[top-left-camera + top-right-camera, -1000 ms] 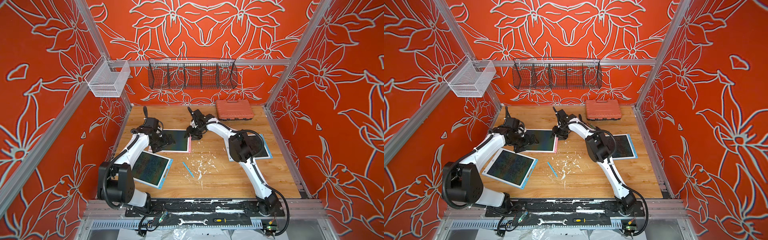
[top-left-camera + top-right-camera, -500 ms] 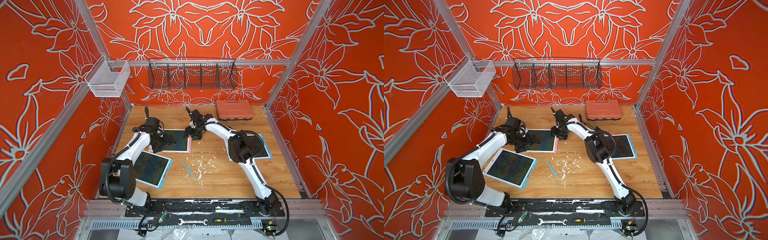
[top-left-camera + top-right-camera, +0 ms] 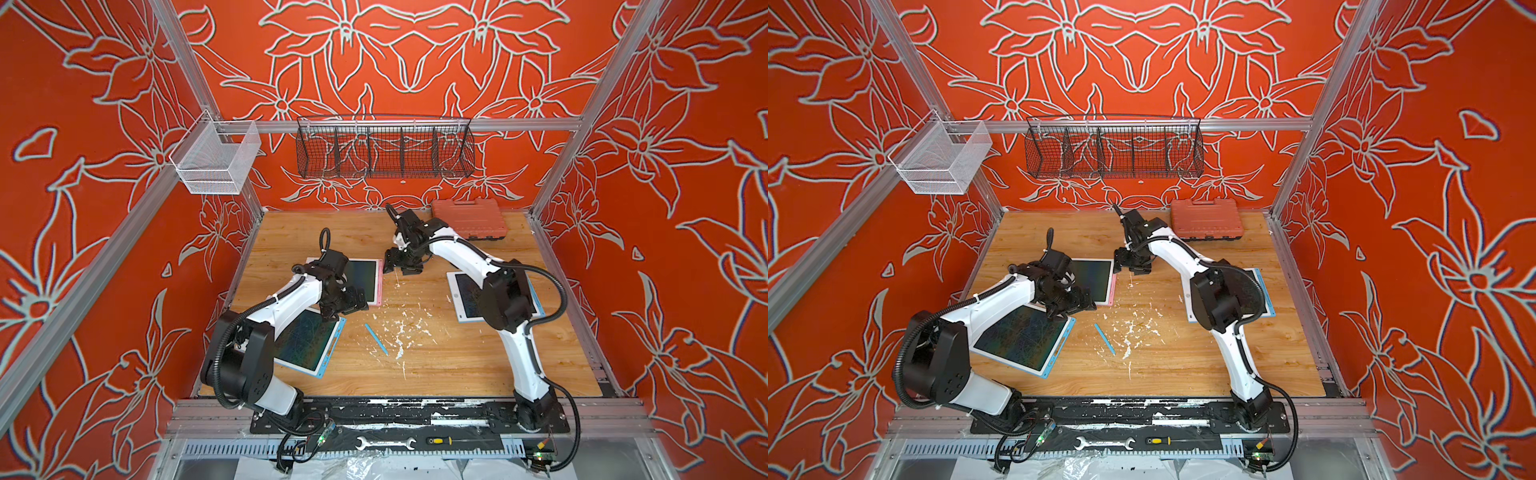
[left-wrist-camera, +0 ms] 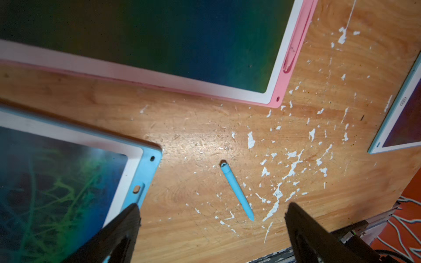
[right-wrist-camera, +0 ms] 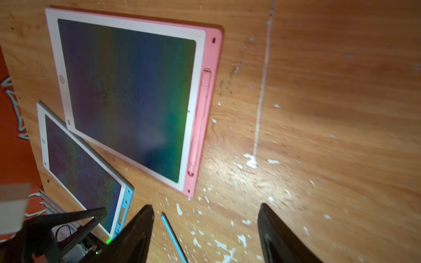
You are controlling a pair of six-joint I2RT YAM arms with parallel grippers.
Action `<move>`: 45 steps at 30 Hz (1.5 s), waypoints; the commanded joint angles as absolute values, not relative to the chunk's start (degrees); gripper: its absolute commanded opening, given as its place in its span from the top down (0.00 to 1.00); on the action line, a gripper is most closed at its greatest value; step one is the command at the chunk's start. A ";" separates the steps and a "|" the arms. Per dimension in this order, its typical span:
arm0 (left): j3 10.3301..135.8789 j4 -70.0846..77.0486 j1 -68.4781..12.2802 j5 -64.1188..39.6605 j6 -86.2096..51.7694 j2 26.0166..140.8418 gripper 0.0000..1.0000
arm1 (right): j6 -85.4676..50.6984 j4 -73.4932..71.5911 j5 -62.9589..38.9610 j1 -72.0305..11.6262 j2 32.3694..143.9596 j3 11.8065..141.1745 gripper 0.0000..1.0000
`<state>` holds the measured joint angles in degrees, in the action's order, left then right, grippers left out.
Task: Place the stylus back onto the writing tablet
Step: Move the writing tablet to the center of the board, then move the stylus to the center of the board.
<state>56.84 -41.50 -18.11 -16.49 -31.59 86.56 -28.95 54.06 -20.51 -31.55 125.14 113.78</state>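
Seemingly right claw (image 5: 205,227) spread above pink tablet (image 5: 127,91) edge

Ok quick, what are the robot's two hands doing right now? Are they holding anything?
Left gripper: open, holding nothing, above the blue stylus.
Right gripper: open, holding nothing, beside the pink tablet.

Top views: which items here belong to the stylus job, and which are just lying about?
Job:
- blue stylus, loose on the table
- blue tablet, its side slot empty
- left gripper, open above the stylus

Lying about:
- pink tablet, pink stylus already docked
- third tablet under the right arm
- orange case
- wire baskets
- wrench, screwdriver
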 commanded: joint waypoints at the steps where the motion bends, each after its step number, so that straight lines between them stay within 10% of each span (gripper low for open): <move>1: 55.89 -41.04 -21.89 -14.15 -38.39 85.25 0.02 | -24.29 57.26 -19.91 -29.00 119.58 109.47 0.26; 23: 67.46 -48.13 -39.22 -0.21 -55.88 101.64 0.40 | -17.68 54.80 -21.18 -24.13 95.69 84.51 0.25; 45: 62.63 -41.51 -42.16 -0.74 -59.45 101.65 0.51 | -14.94 54.86 -22.55 -22.45 90.49 79.48 0.28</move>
